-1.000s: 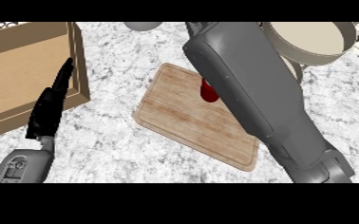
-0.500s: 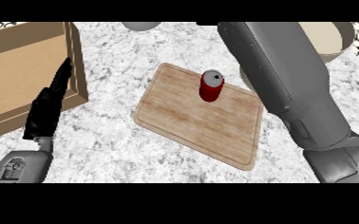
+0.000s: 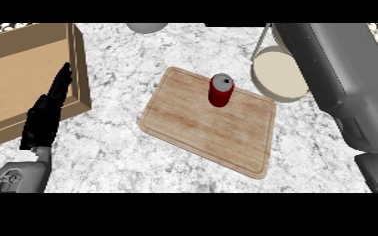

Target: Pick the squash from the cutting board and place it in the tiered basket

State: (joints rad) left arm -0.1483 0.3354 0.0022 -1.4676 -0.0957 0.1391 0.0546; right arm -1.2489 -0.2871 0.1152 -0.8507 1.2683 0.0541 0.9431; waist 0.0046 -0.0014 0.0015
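1. Wooden box: occupies the far left of the counter. It plays no part in the task.

2. Left hand: rests at the left edge, just beside the box, with fingers straight, together and pointing up. It holds nothing.

3. Cutting board: lies flat at the centre of the counter, turned at an angle.

4. Task object: no squash is visible. The only item on the board is a red can, standing upright near the middle of the board's far edge. It is untouched.

5. Tiered basket: sits just right of the board and near the can. One round cream tier is visible.

6. Right forearm: runs along the right edge, partly above the basket. The right hand is out of view, so its state cannot be told.

Handling (judgement): the can is likely light and rigid, with smooth, slippery sides. It is tall and narrow, so it tips easily. Take hold around the mid-body from the side, thumb opposing fingers, and lift straight up before the short transfer right.
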